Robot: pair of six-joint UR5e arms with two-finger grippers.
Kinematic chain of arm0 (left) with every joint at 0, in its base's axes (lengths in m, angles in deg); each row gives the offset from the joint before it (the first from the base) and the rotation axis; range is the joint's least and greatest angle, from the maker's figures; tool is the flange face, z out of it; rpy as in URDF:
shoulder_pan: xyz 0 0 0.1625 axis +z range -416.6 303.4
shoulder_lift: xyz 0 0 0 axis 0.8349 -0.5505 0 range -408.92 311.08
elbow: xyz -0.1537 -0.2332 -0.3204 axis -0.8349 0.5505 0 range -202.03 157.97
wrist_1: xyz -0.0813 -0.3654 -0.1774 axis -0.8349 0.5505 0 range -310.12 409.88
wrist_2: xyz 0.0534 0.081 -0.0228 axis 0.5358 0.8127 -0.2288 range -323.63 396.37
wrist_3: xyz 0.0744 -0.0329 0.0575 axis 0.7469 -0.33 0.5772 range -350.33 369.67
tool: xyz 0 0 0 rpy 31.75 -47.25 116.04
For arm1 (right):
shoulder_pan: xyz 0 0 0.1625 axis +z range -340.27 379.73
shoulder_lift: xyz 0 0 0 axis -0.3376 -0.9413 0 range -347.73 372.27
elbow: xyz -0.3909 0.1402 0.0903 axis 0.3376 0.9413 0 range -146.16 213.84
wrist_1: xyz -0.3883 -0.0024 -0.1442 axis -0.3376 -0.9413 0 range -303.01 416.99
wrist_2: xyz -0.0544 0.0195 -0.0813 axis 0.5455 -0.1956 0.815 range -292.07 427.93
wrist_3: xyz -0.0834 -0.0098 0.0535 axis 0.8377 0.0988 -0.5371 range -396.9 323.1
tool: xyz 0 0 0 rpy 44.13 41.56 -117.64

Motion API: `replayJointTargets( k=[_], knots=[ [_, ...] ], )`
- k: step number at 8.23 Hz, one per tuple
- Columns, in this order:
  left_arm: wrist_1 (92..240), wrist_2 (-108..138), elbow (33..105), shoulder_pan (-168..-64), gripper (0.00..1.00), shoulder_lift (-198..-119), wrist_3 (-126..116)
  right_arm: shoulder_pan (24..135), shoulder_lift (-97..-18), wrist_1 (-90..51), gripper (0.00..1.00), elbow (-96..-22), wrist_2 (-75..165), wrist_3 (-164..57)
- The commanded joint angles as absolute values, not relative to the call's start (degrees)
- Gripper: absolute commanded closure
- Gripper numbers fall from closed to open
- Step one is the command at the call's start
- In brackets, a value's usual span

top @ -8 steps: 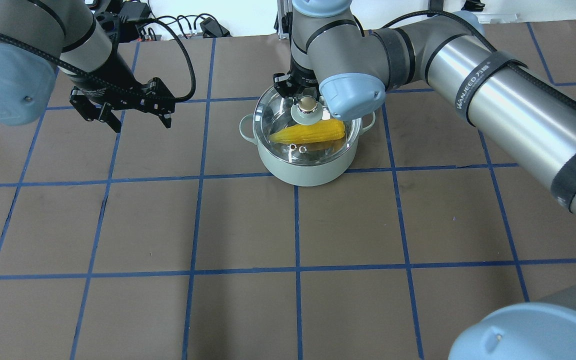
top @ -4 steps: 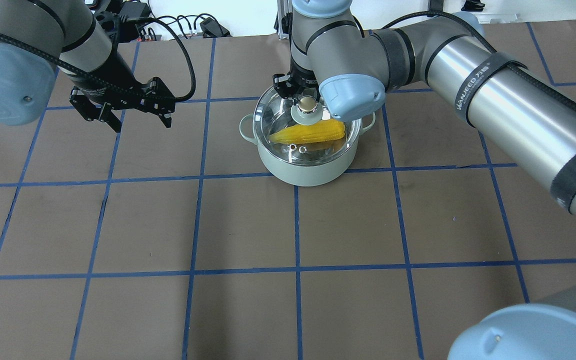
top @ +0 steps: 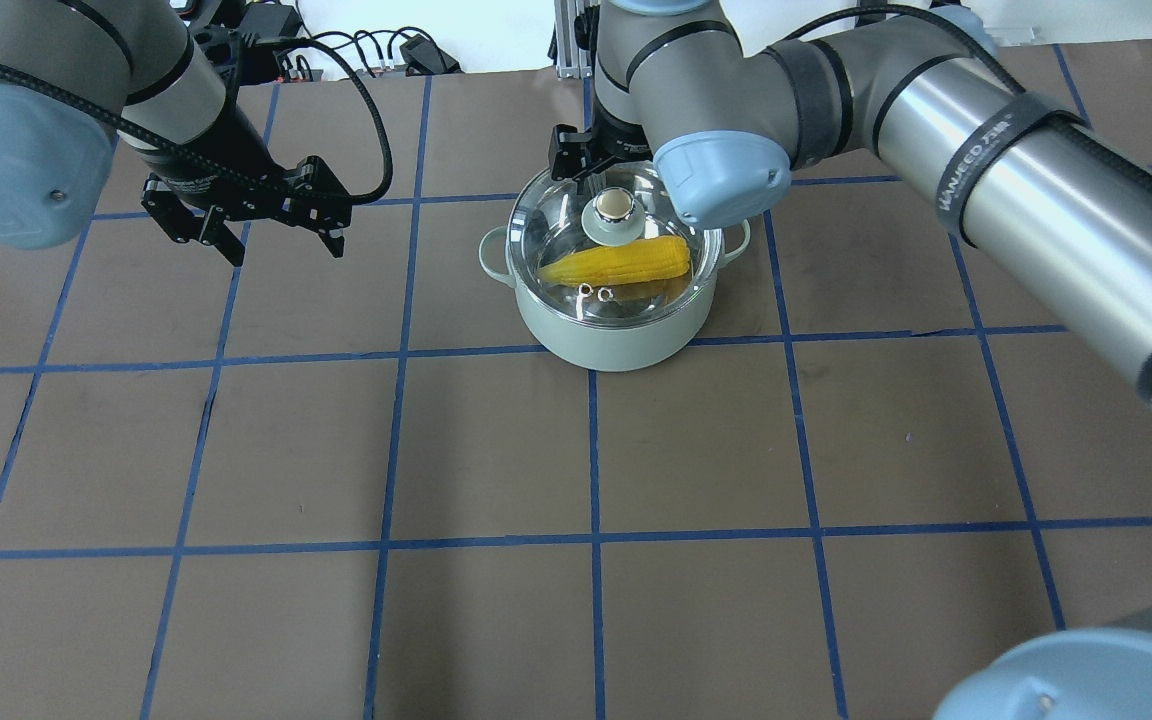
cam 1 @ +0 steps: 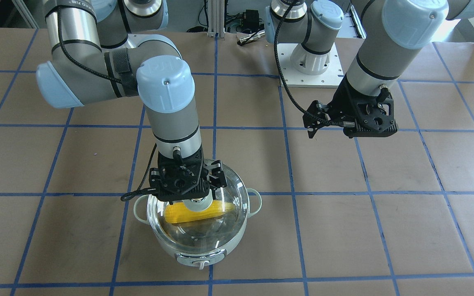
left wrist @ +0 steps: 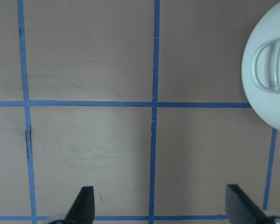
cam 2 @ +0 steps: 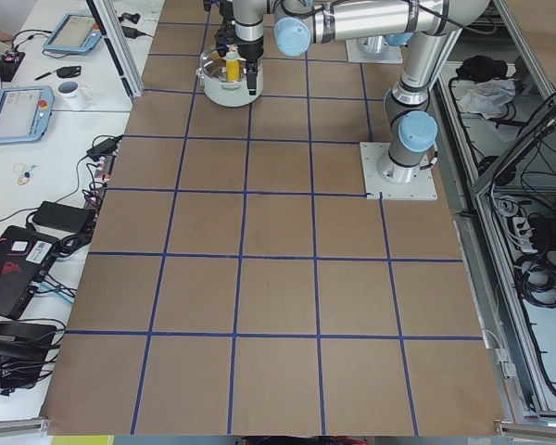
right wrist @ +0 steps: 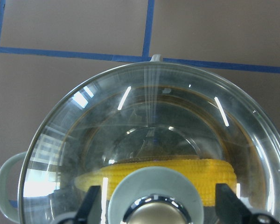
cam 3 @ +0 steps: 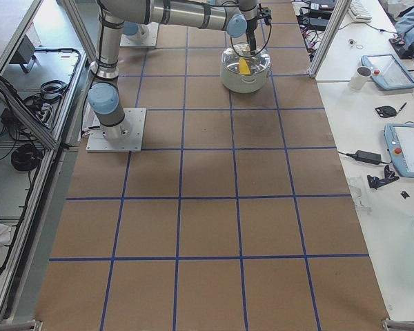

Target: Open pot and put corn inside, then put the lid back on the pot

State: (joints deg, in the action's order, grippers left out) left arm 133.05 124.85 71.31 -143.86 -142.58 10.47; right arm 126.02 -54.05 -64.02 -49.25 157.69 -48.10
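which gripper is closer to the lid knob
Right. The right gripper is at the lid knob, jaws open on either side; the left gripper hangs over the table, apart from the pot.

The right arm reaches well forward across the bench, its last link turned straight down. The right gripper (right wrist: 159, 205) points vertically, jaws parted. The left arm is held out to the side, wrist pointing down. The left gripper (left wrist: 161, 203) hangs above the bench, jaws spread wide and holding nothing.
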Motion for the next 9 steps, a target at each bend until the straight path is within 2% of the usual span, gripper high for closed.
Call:
replayJointTargets(
  k=[1,3,5,7,9],
  knots=[
    [132.85,124.61,71.31,-143.97,0.00,-142.52,10.37,120.65,-61.53,-53.37,0.00,-49.48,157.05,-44.30],
    [132.77,124.79,71.31,-144.14,0.00,-142.44,10.37,114.94,-66.46,-44.30,0.00,-50.88,157.06,-38.77],
    [132.68,124.79,71.22,-144.14,0.00,-141.22,10.89,110.62,-71.99,-40.95,0.00,-54.13,157.05,-34.45],
    [132.07,124.96,70.96,-144.14,0.00,-140.42,10.37,109.82,-77.00,-31.91,0.00,-54.40,157.05,-34.78],
    [130.57,124.96,71.13,-144.40,0.00,-139.97,10.54,109.82,-78.17,-30.11,0.00,-54.67,157.05,-34.35]
  ],
)
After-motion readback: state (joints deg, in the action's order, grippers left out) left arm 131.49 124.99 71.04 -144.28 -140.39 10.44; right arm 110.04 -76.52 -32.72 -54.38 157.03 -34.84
